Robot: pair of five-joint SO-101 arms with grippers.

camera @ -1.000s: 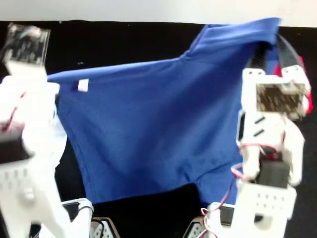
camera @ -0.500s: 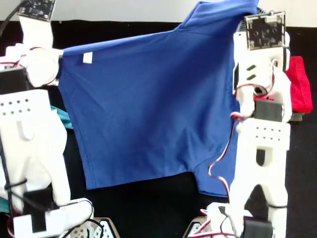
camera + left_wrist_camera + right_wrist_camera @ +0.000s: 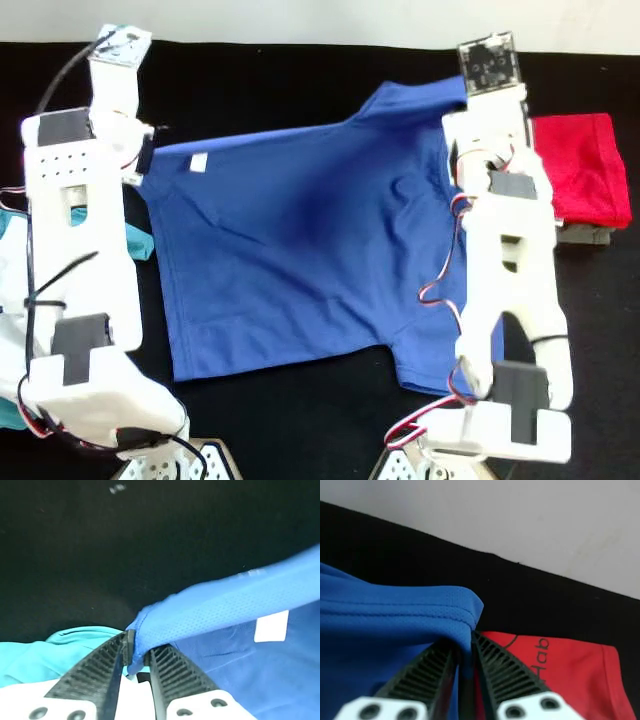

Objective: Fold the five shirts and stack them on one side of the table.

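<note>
Corners of the blue shirt [image 3: 300, 250] sit pinched in left gripper [image 3: 136, 649] and right gripper [image 3: 464, 646].

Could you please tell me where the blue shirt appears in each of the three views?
High view: blue shirt spread across the middle of the black table.
Left wrist view: its edge pinched in the left gripper, beside teal cloth.
Right wrist view: its hemmed corner pinched in the right gripper, beside the red shirt.
Shared landmark: the black table.

A blue shirt [image 3: 300, 260] lies spread out, mostly flat, slightly rumpled. A folded red shirt [image 3: 585, 180] lies just beside one edge; a crumpled teal shirt [image 3: 140, 245] lies opposite.
</note>
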